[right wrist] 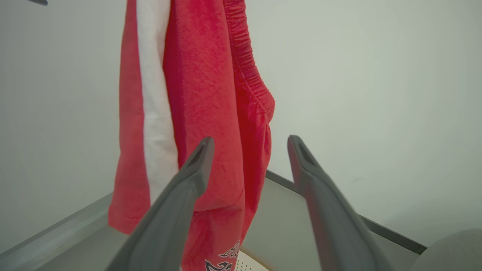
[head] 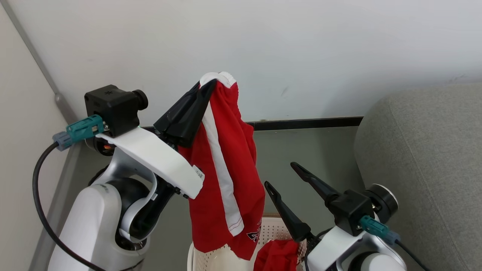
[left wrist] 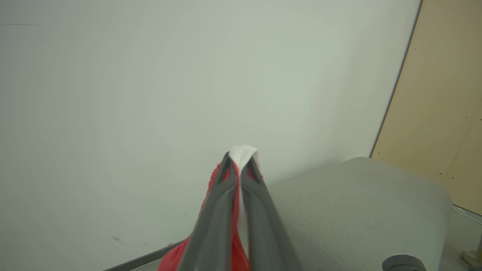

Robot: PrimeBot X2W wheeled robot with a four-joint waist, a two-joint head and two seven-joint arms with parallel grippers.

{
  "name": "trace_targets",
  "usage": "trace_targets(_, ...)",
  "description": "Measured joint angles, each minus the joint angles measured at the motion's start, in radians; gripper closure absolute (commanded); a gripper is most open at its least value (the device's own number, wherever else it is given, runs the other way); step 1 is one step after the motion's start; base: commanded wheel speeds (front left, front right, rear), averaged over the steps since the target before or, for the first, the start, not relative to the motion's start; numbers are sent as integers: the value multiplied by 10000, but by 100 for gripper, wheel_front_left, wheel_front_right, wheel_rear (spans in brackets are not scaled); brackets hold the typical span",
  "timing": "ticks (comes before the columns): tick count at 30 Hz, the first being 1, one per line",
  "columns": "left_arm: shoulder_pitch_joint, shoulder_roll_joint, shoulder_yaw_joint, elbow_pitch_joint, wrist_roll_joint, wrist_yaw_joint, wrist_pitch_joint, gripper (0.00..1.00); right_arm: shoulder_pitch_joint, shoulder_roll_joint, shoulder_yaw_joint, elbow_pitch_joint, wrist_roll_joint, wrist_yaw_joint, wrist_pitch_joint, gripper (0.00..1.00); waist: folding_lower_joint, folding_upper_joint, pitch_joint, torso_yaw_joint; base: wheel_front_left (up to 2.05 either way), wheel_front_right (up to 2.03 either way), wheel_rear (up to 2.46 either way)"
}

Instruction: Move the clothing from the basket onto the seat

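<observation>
Left gripper [head: 209, 86]: jaws pressed together, pinching the white-trimmed top edge of the red shorts [head: 226, 169]; raised high in front of the pale wall [head: 301, 45].
Right gripper [head: 280, 174]: fingers spread wide, nothing between them; held lower, above the basket [head: 273, 229], with one fingertip just beside the hanging cloth. Whether it touches, I cannot tell.
Red shorts: hang straight down from the left grip, clear of the floor [head: 301, 158], their lower hem level with the basket's rim, over its left part.
Look of the shorts: thin red fabric, a broad white stripe down one side, and a gathered elastic waistband seen in the right wrist view.
Writing: black-and-white lettering near the hem, cut off and not readable. A small white sticker [head: 199, 173] on the left forearm carries print too small to read.
Second red garment [head: 278, 256]: bunched inside the basket.
Basket: cream plastic, perforated wall, at the bottom of the head view between the two arms.
Seat [head: 421, 169]: grey upholstered, rounded edge, off to the right, apart from the shorts, with no clothing on it.
</observation>
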Motion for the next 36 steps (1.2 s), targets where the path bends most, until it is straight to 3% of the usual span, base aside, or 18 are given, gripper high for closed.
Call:
trace_targets(26, 174, 23, -422, -1668, -1043, -2, 1310, 100, -673, -815, 1521, -368, 437, 0, 823, 0, 0, 0, 183, 451, 0, 0, 0)
trace_targets(36, 174, -242, -732, -2318, -1985, -12, 1716, 100, -810, -1091, 1697, -453, 608, 0, 1120, 0, 0, 0, 357, 573, 0, 0, 0)
